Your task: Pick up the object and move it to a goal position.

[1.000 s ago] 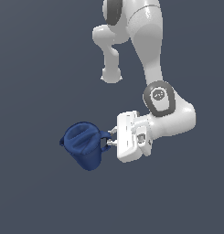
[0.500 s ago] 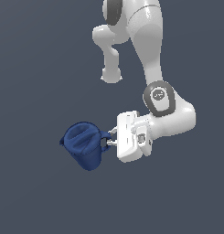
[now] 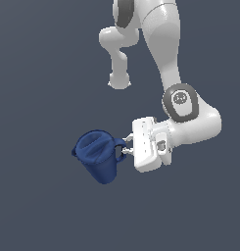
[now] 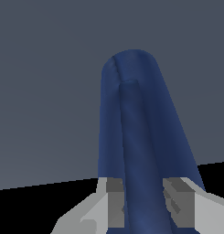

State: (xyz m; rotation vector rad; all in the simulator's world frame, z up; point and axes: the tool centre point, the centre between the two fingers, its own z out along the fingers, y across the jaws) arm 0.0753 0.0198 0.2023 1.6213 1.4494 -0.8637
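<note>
The object, a dark blue pitcher (image 3: 97,157) with a tapered body and round lid, hangs tilted in the exterior view, its loop handle turned toward the arm. My gripper (image 3: 125,147) reaches in from the exterior view's right and is shut on that handle. In the wrist view the pitcher (image 4: 136,137) fills the middle, and its handle strip runs down between my two grey fingers (image 4: 114,201), which press it from both sides. No goal marker shows in either view.
The white arm links (image 3: 156,59) rise behind the gripper toward the top of the exterior view. A plain dark grey ground surrounds everything.
</note>
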